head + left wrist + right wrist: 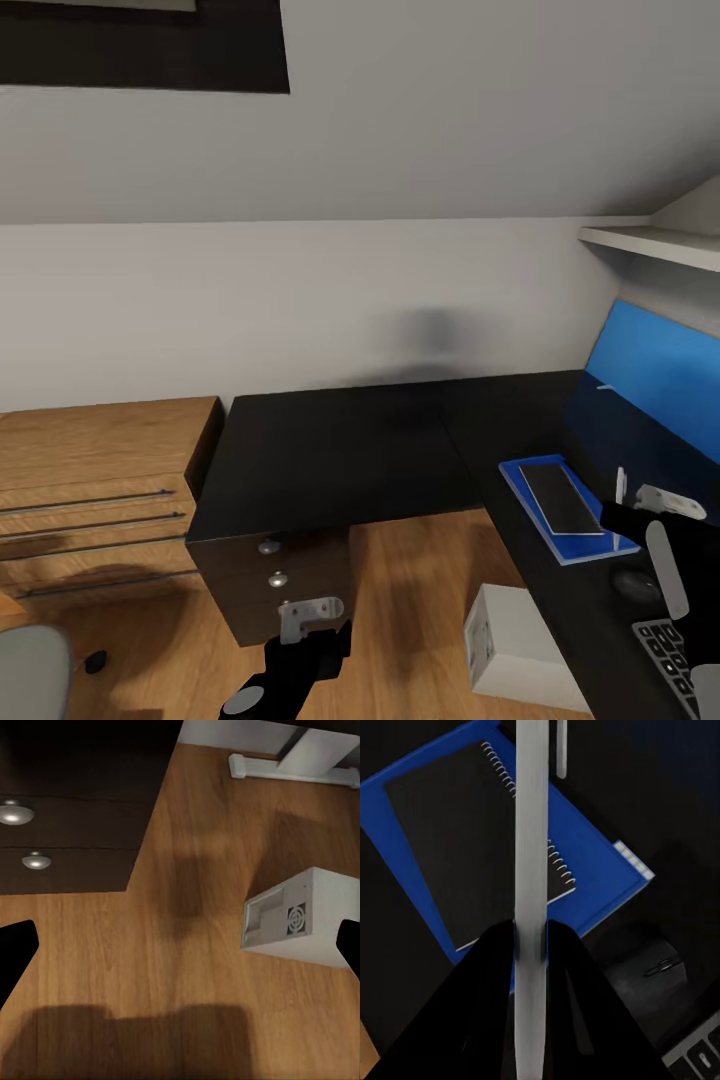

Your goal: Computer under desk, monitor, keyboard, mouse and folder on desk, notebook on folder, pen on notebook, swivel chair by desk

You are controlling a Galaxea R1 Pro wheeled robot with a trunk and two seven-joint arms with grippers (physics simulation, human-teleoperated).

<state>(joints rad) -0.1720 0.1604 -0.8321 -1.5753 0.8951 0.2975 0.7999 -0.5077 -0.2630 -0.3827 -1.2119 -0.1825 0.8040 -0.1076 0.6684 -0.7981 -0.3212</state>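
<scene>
Wood floor (420,560) runs under the black L-shaped desk (340,450). Nearest, the keyboard (668,650) is cut off at the frame edge, and the dark mouse (636,583) barely stands out from the desktop. The right gripper (531,945) is clamped on the pale, slim pen (531,870), held above the spiral notebook (472,832) lying on the blue folder (592,877). The left gripper (180,945) hangs with fingers apart above the floor, near the white boxy computer (300,916).

Dim, even render; soft shadows on the floor (135,1035) and wall (430,330); slightly blurred throughout.
</scene>
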